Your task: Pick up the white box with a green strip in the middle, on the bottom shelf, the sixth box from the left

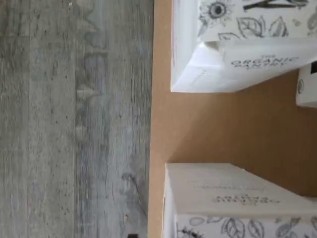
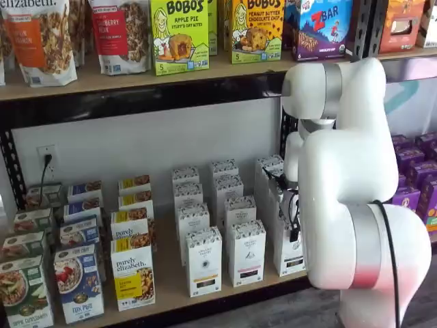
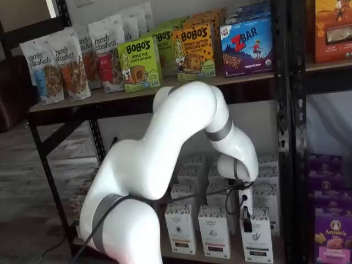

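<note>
White box [image 2: 288, 251] stands on tan bottom shelf [image 2: 171, 290]; fingers [image 3: 246, 220] apart; grey plank floor [image 1: 74, 124] below.

On the bottom shelf [image 2: 171, 290] the cartons stand in rows running front to back. The white box [image 2: 287, 251] stands at the front of the row farthest right, with the arm [image 2: 355, 205] just before it. Cereal boxes [image 2: 78, 281] stand to the left.
</note>
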Available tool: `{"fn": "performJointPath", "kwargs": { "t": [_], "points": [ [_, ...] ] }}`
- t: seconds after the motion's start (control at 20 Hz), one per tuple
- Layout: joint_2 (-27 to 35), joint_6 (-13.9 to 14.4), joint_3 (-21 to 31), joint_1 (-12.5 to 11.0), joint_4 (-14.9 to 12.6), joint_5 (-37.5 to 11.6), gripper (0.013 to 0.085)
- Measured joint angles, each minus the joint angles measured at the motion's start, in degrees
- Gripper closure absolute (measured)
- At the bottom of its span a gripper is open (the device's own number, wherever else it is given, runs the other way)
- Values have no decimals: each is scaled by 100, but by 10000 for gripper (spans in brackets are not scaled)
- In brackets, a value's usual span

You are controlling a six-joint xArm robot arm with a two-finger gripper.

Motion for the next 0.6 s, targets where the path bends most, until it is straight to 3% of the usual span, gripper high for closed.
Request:
{"fn": "performJointPath", "kwargs": {
  "t": [0.35,0.45,0.6],
  "points": [
    [58,216,-32,27,-215,-118,130],
    [51,244,-7,31,-244,-174,210],
    [30,273,31,41,-264,-203,250]
  ]
}}
